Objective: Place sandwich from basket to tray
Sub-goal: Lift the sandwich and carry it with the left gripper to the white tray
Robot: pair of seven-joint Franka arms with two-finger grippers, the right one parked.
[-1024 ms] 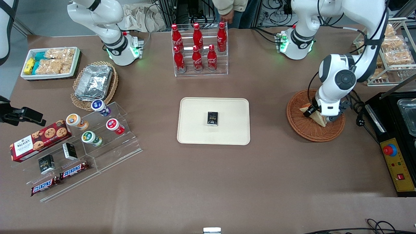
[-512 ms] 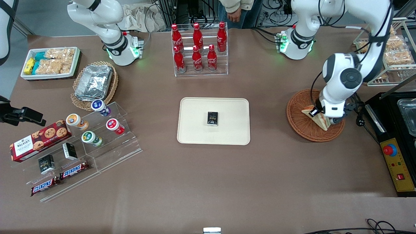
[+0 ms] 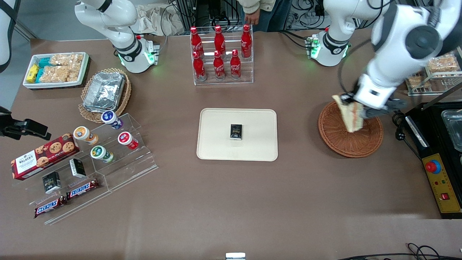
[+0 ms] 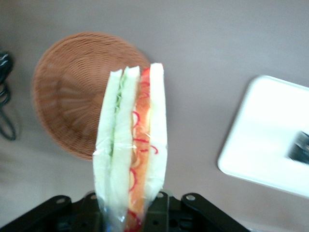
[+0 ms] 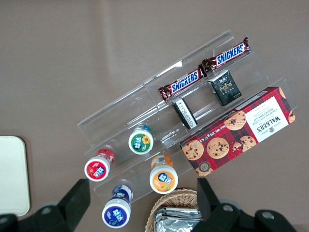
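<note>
Front view: sandwich (image 3: pixel 349 116) now lifted clear of basket (image 3: pixel 350 141), clamped in gripper (image 3: pixel 355 108), hanging above the weave instead of lying in it. Next, judged: carry to tray (image 3: pixel 216 144).

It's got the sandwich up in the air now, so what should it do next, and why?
Probably carry it sideways toward the tray. The hand is shut on the sandwich and holds it clear above the basket, which looks empty in the wrist view. The tray lies toward the parked arm's end, with a small dark box at its middle, so aiming for a bare patch beside that seems wise.
</note>
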